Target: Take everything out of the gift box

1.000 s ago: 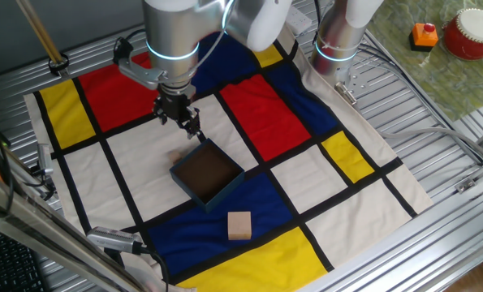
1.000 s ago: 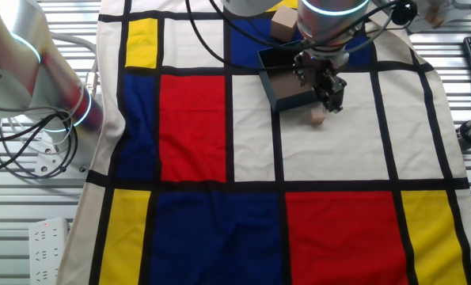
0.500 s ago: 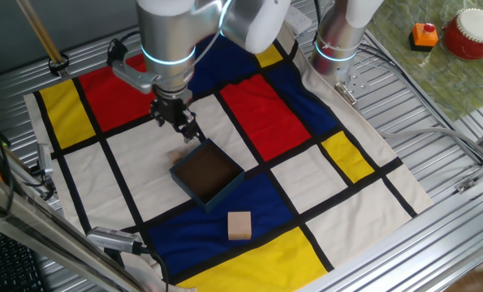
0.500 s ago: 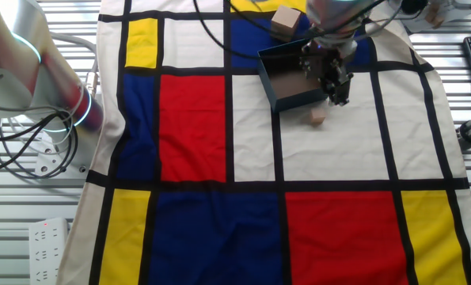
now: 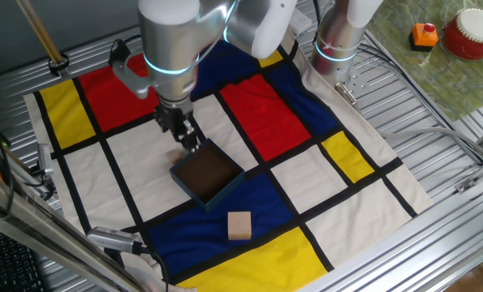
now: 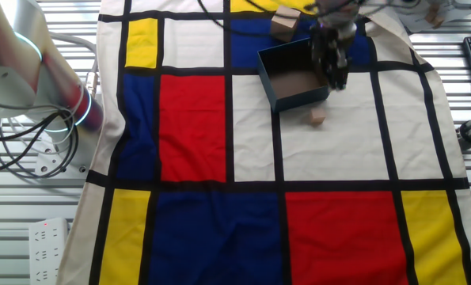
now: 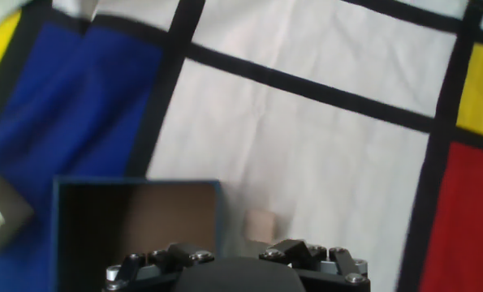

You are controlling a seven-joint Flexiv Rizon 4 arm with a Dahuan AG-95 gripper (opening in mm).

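The gift box is dark blue outside and brown inside, and it shows nothing in it. It also shows in the other fixed view and the hand view. One tan block lies on the white cloth right beside the box, also in the hand view. The second tan block lies on the blue square past the box's other side. My gripper hangs above the box's edge nearest the first block. It holds nothing and its fingers look parted.
The box sits on a chequered cloth of red, blue, yellow and white squares over a metal slat table. A second arm's base stands at the back. A red pot and an orange item sit far right.
The gripper has drawn up and away from the block beside the box and now hangs over the box's edge. Box and both blocks have not moved.
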